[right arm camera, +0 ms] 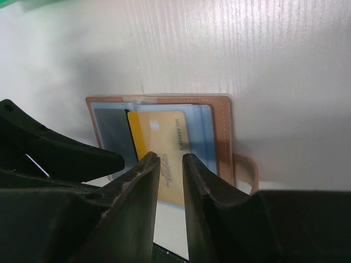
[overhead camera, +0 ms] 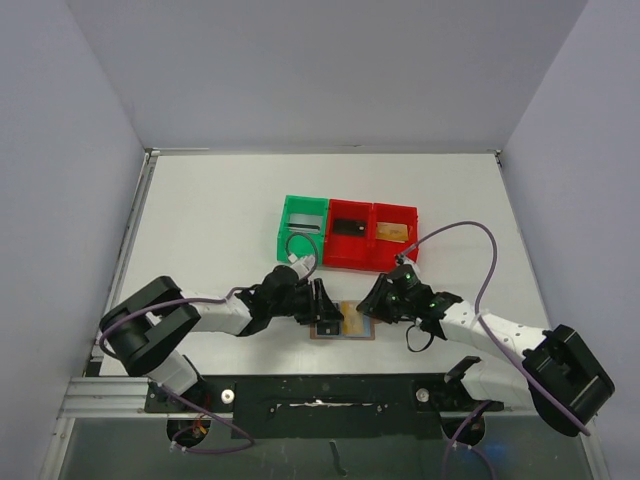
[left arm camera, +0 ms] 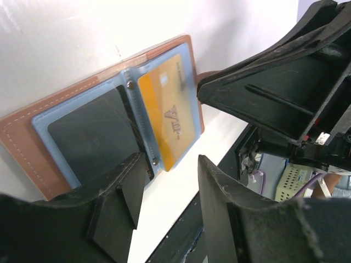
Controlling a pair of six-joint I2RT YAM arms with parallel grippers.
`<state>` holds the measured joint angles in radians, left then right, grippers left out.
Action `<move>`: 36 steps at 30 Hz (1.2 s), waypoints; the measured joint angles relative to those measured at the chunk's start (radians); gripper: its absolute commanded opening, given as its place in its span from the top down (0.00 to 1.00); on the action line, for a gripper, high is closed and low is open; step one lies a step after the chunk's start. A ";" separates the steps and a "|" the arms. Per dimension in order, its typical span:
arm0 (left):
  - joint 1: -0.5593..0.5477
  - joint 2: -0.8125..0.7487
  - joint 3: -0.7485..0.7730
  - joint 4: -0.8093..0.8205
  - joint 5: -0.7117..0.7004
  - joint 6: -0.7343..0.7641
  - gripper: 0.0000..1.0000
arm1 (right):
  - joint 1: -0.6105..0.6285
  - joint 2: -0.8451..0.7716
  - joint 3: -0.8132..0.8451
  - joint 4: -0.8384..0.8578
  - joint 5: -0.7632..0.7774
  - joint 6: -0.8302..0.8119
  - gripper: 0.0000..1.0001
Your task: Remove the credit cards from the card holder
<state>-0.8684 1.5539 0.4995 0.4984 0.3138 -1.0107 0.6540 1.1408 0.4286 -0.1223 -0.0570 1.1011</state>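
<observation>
Near the front edge of the white table [overhead camera: 220, 220], between the two arms, the card holder [overhead camera: 352, 322] lies opened flat, pale blue pockets facing up. Its left pocket contains a dark card [left arm camera: 90, 134]; a yellow card [right arm camera: 159, 131] protrudes from the right pocket toward the middle fold. The left gripper [left arm camera: 170, 170] is about half open at the holder's near-left edge, with nothing between its fingers. The right gripper [right arm camera: 166, 159] is poised over the yellow card, jaws only narrowly apart, with nothing seen clamped between them. A green bin [overhead camera: 290, 215] and red bins [overhead camera: 372, 238] stand farther back.
</observation>
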 measured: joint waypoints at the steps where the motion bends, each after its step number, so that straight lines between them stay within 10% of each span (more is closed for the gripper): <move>1: 0.000 0.011 0.000 0.002 0.002 -0.002 0.60 | 0.000 0.006 -0.003 0.002 0.000 0.000 0.76; 36: -0.001 0.214 0.027 0.203 0.085 -0.132 0.91 | 0.000 0.029 -0.041 0.016 0.013 0.041 0.79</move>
<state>-0.8696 1.7676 0.5270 0.7010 0.3985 -1.1423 0.6540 1.1694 0.3874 -0.1059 -0.0444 1.1423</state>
